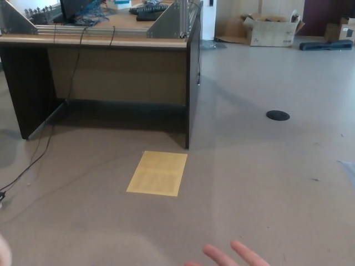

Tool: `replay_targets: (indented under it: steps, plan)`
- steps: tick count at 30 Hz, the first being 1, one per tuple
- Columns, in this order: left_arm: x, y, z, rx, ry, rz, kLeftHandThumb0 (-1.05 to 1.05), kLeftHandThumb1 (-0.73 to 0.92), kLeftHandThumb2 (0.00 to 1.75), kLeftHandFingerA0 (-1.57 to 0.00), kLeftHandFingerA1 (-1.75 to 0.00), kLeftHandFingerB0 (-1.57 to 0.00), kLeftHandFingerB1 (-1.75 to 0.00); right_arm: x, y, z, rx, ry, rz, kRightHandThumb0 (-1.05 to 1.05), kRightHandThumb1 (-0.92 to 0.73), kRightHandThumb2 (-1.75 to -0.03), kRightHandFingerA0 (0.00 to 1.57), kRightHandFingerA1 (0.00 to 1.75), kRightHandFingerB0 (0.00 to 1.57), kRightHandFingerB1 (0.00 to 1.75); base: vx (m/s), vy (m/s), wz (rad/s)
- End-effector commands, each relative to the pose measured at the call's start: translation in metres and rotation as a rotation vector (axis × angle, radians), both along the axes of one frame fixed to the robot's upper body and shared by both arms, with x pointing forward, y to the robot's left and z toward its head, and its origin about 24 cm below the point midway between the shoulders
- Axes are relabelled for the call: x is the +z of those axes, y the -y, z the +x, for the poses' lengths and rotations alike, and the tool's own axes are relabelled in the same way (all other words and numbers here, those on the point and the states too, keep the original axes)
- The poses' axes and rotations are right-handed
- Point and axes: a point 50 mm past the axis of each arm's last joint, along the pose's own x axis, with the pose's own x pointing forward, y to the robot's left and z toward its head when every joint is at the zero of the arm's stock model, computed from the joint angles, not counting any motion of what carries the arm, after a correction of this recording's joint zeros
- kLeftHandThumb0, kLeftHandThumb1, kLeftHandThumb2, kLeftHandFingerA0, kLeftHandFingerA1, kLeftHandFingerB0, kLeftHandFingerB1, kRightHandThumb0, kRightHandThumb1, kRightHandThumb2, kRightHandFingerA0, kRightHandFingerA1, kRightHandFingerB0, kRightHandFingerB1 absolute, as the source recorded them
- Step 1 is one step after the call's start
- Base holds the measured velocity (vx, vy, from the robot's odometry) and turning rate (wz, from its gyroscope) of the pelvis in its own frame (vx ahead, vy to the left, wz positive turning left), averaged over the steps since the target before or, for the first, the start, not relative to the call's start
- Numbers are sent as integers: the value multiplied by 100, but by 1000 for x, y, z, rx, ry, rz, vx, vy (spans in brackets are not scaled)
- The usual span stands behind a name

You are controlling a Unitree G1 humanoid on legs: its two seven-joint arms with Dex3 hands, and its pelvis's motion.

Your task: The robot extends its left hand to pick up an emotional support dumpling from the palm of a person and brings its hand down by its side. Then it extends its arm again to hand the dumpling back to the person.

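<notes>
No robot hand in frame so finger state can't be told, dumpling not visible either; person's fingertips (230, 256) poke up at bottom edge, w/ yellow sheet (157, 173) on floor (266, 183) beyond, just before the desk (116, 66).

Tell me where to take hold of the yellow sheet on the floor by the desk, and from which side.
Probably a near corner of the yellow sheet, approached from above on the open floor side. It lies flat, so nothing stands up to pinch, and its far edge sits close to the desk panel.
</notes>
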Motion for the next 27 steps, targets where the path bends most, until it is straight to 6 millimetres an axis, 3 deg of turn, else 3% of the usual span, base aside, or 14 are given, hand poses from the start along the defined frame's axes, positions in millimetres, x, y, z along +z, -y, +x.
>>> replay_targets:
  steps: [1, 2, 3, 4, 5, 7, 13, 14, 15, 16, 17, 22, 24, 27]
  plan:
    - [124, 24, 32, -156, 379, 354, -17, 76, 63, -102, -135, -97, -85, 5, 8, 3, -41, 11, 11, -36, -64, -59, 74, 47, 51, 38, 0, 0, 0]
    - [148, 36, 35, -205, 445, 426, -17, 76, 63, -102, -135, -97, -85, 5, 8, 3, -42, 10, 8, -36, -64, -59, 74, 47, 51, 38, 0, 0, 0]
    - [148, 36, 35, -205, 445, 426, -17, 76, 63, -102, -135, -97, -85, 5, 8, 3, -42, 10, 8, -36, -64, -59, 74, 47, 51, 38, 0, 0, 0]
    - [173, 50, 36, -254, 492, 536, -19, 76, 64, -104, -136, -94, -93, 5, 9, 2, -40, 9, 0, -37, -64, -59, 74, 46, 50, 38, 0, 0, 0]
    - [192, 64, 36, -311, 547, 621, -16, 76, 63, -107, -127, -93, -91, 5, 10, 2, -41, 10, -3, -36, -65, -59, 73, 46, 49, 38, 0, 0, 0]
    - [226, 94, 33, -423, 646, 782, -10, 76, 64, -103, -128, -95, -87, 5, 12, 2, -44, 9, -3, -37, -64, -59, 72, 46, 49, 38, 0, 0, 0]
    - [276, 176, 25, -708, 792, 1053, -11, 71, 71, -90, -134, -92, -89, 7, 11, 4, -42, 5, -14, -37, -67, -60, 72, 46, 49, 37, 0, 0, 0]
    - [277, 178, 25, -713, 794, 1063, -11, 71, 71, -90, -134, -92, -89, 7, 11, 4, -41, 4, -13, -37, -67, -60, 72, 46, 49, 37, 0, 0, 0]
    - [282, 190, 24, -743, 803, 1106, -13, 63, 76, -89, -133, -94, -92, 7, 11, 3, -39, 8, -12, -43, -55, -81, 67, 58, 45, 50, 0, 0, 0]
    - [285, 198, 23, -763, 808, 1135, -13, 63, 76, -89, -133, -94, -92, 6, 11, 3, -37, 10, -12, -43, -55, -81, 67, 58, 45, 50, 0, 0, 0]
    - [287, 225, 19, -834, 852, 1226, -13, 65, 74, -88, -134, -92, -88, 6, 10, 2, -33, 12, -11, -37, -65, -60, 74, 47, 50, 38, 0, 0, 0]
    - [276, 264, 10, -963, 904, 1345, -14, 65, 78, -89, -138, -90, -100, 8, 9, 4, -22, 14, -21, -38, -67, -60, 72, 46, 49, 38, 0, 0, 0]
    - [271, 284, 2, -1047, 911, 1390, -9, 56, 82, -84, -157, -85, -125, 12, 9, 7, -13, 30, -26, -38, -64, -59, 76, 49, 49, 38, 0, 0, 0]
    - [267, 299, -5, -1096, 912, 1428, -10, 61, 79, -78, -162, -80, -129, 14, 8, 9, -7, 36, -22, -37, -64, -59, 76, 48, 50, 38, 0, 0, 0]
